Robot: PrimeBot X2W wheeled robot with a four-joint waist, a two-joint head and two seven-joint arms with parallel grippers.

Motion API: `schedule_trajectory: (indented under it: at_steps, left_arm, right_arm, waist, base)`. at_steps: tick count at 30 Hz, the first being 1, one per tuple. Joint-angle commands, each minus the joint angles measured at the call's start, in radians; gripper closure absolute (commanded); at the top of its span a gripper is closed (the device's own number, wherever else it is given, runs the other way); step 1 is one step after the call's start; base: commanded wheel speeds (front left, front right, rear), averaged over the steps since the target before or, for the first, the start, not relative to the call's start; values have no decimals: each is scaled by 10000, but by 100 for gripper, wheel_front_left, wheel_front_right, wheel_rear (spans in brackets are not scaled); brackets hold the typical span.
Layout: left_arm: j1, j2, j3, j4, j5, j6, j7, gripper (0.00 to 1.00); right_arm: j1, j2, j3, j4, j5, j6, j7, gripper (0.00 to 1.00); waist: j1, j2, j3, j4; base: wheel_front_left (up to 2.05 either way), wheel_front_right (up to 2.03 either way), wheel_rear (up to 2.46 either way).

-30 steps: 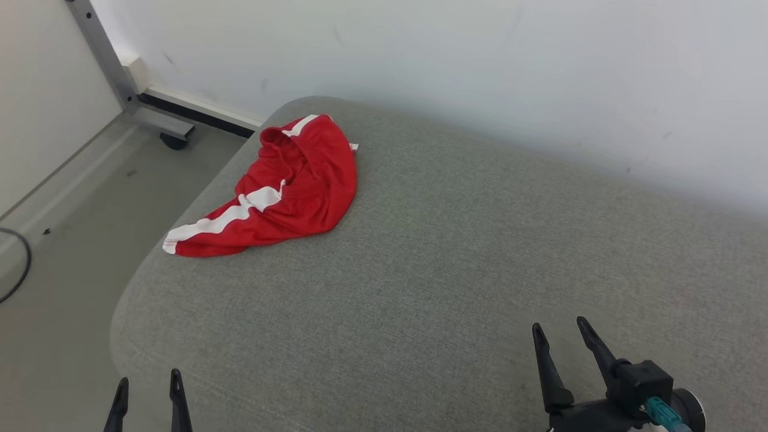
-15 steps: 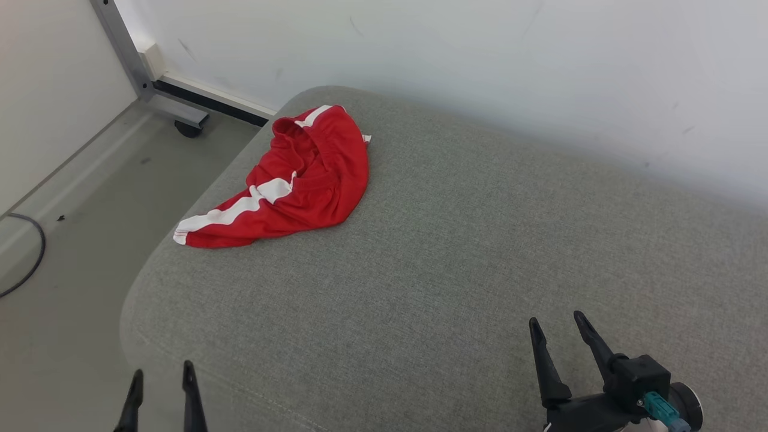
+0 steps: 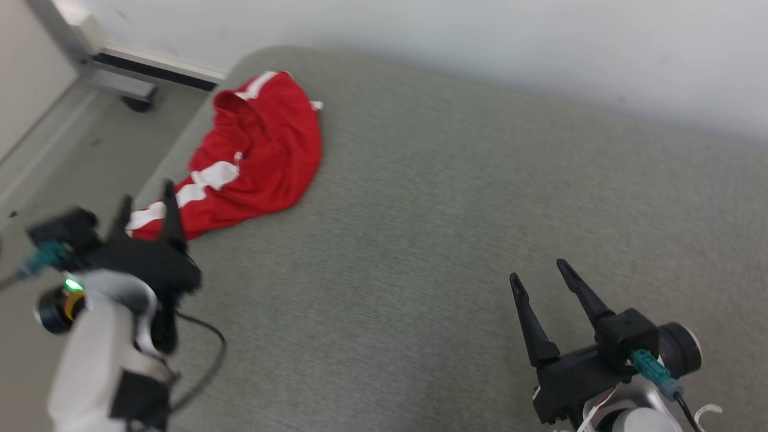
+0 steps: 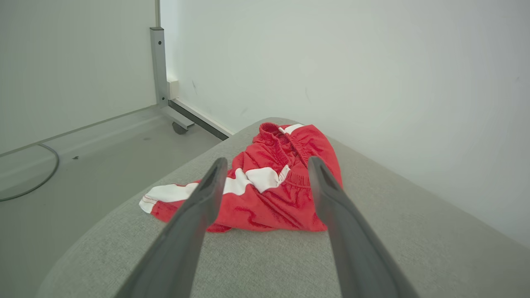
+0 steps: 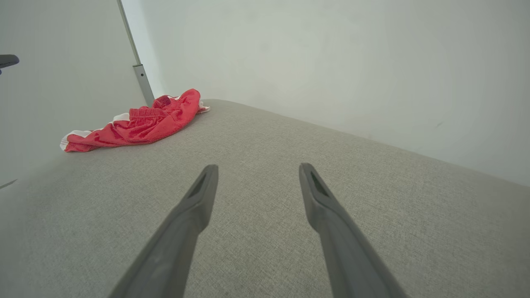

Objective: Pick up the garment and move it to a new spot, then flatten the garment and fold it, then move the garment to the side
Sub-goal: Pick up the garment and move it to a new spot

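Red with a white side stripe, the garment (image 3: 252,150) lies crumpled at the far left corner of the grey cushion (image 3: 432,204), its striped end trailing toward the cushion's left edge. It is bunched just as it was a second ago. Its slide across the head view comes from the robot turning its head, not from the cloth moving.

What has really changed is the left arm. A moment back only its fingertips poked up at the bottom of the head view. Now the whole wrist and pale forearm have swung up and in, so the left claw (image 3: 148,195) sits close to the striped near end of the garment. From where I stand, that looks like the opening reach of the pick-up. Nothing has been lifted, flattened or folded yet.

The left claw's two fingers are spread well apart and hold nothing. Its own wrist view frames the garment between them and a little beyond the tips, so I judge it short of the cloth and not touching.

The right claw (image 3: 538,270) hangs over bare cushion at the near right, well away from the garment. It has barely shifted, and its fingers are apart and empty.
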Motion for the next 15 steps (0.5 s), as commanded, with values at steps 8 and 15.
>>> schedule_trajectory:
  at_steps: [8, 15]
  left_arm:
    - [-2672, 1003, 913, 2496, -843, 275, 646, 0]
    - [-3573, 1782, 849, 3945, -786, 538, 1336, 0]
  right_arm:
    - [-379, -813, 392, -1295, 40, -22, 736, 0]
    - [-380, -928, 335, -2288, 52, -20, 928, 0]
  waist:
    - [-2, -2, 2473, -2729]
    - [-2, -2, 3311, -3731]
  base:
    - [0, 0, 0]
    - [0, 0, 0]
